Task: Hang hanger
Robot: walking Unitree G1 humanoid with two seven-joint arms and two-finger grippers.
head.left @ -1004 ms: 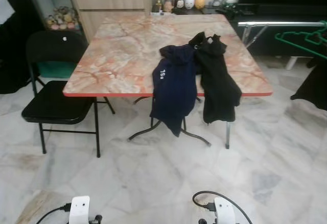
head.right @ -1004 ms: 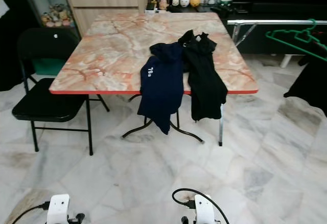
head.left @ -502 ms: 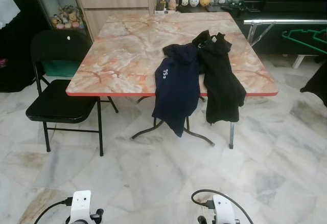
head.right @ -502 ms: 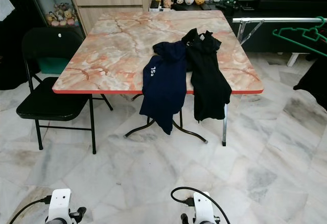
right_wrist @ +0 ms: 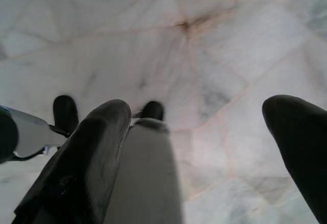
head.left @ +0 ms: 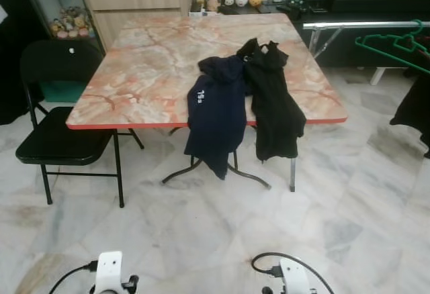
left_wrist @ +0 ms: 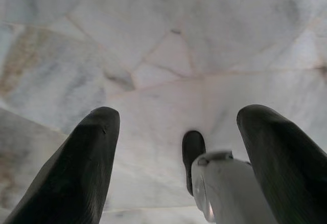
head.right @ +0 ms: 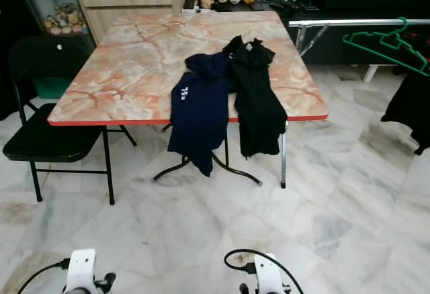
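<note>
Hanging low at both sides, the arms are idle. The left gripper (left_wrist: 173, 147) points down at the marble floor (left_wrist: 168, 45) with jaws spread wide, nothing between them. The right gripper (right_wrist: 204, 147) is the same, jaws apart and empty over the floor.

Task thing: the green hanger (head.right: 386, 42) sits far off at about 2 o'clock from the robot, hooked on the silver rail (head.right: 349, 22) to the right of the bench (head.left: 154, 72). Its long axis runs roughly along the rail, sloping down toward the right edge of the head view. Well apart from both jaws — no reach possible from here.

On the bench at 12 o'clock lie a navy hoodie (head.left: 216, 116) and a black garment (head.left: 272, 106), just beside each other, both draped over the near edge. A black folding chair (head.left: 57, 139) stands at 10 o'clock.

Judgement: right arm is nearer the hanger, so a walk or turn toward 2 o'clock comes first — then a right-side grasp looks the likelier choice.
</note>
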